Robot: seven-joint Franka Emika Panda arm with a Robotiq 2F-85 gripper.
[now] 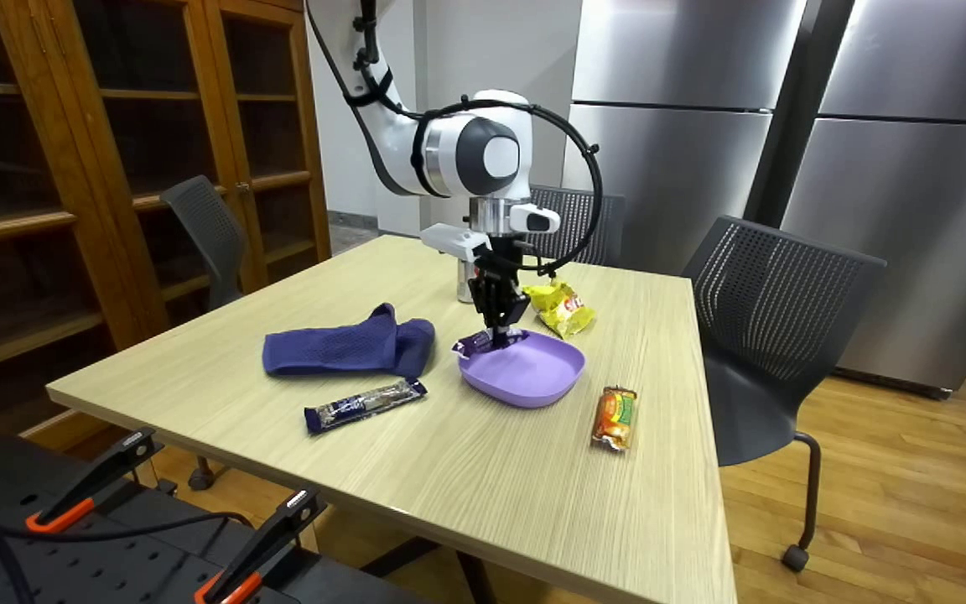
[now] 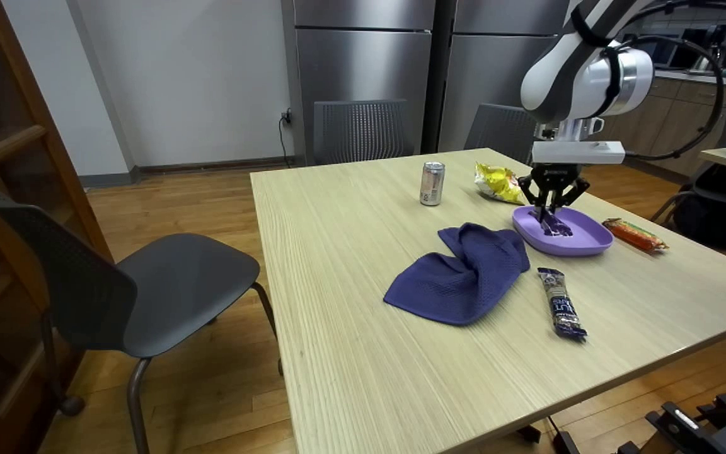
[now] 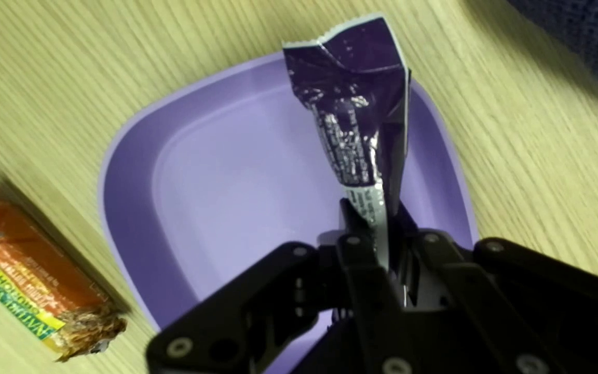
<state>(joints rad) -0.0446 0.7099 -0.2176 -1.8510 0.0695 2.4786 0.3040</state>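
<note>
My gripper (image 1: 501, 335) points down over the purple plate (image 1: 533, 377) and is shut on a dark purple wrapper (image 1: 473, 343). In the wrist view the wrapper (image 3: 351, 104) is pinched between the fingers (image 3: 379, 223); its flat end sticks out past the rim of the plate (image 3: 226, 166). Its other end is hidden by the gripper. In an exterior view the wrapper (image 2: 555, 226) hangs low over the plate (image 2: 583, 246); I cannot tell whether it touches. An orange granola bar packet (image 3: 24, 275) lies beside the plate, also seen in both exterior views.
A blue cloth (image 1: 349, 348) and a dark nut bar (image 1: 364, 405) lie on the table near the plate. A yellow crumpled bag (image 2: 497, 183) and a silver can (image 2: 432, 183) stand behind it. Dark chairs (image 1: 772, 335) surround the table (image 1: 449, 470).
</note>
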